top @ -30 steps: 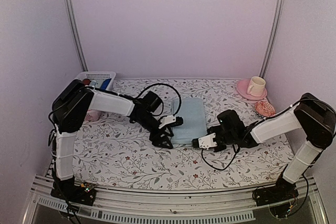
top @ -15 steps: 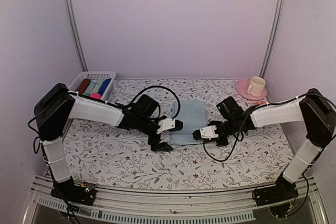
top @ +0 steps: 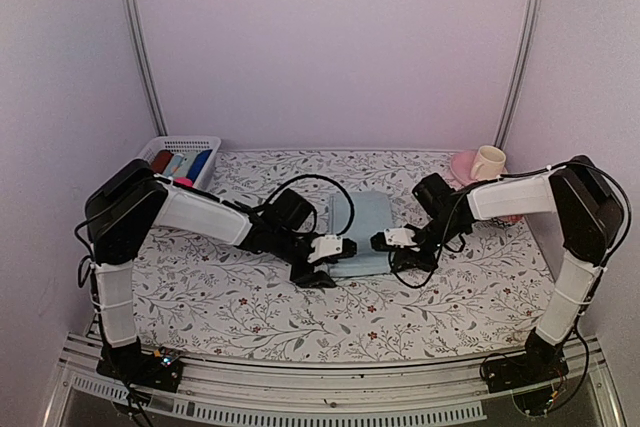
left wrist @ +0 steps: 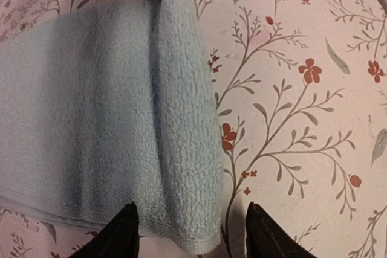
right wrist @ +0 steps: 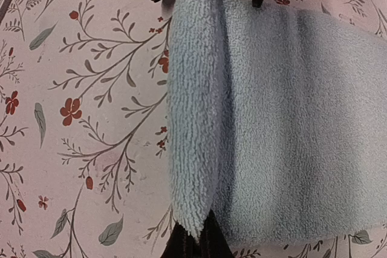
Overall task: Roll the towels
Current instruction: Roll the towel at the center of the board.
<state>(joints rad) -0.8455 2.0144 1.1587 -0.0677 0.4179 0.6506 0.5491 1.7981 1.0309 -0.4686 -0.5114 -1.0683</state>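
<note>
A pale blue towel (top: 362,227) lies flat mid-table, and its near edge is turned over into a thick fold (left wrist: 184,125). My right gripper (right wrist: 195,241) is shut on the right end of that fold (right wrist: 192,119), seen in the top view at the towel's right side (top: 381,241). At the fold's left end my left gripper (left wrist: 195,237) is open and straddles it. One of its fingers (left wrist: 124,237) rests over the towel and the other stands on the bare cloth. From above, the left gripper (top: 334,261) sits at the towel's near left corner.
A white basket (top: 183,150) with rolled cloths stands at the back left. At the back right, a cream cup (top: 488,162) sits on a pink saucer. Black cables loop beside both wrists. The flowered tablecloth (top: 250,312) covers the table.
The left gripper has closed in on the towel's near edge from the left; the right has stayed at that edge. The left jaws opened wider, then narrowed.
</note>
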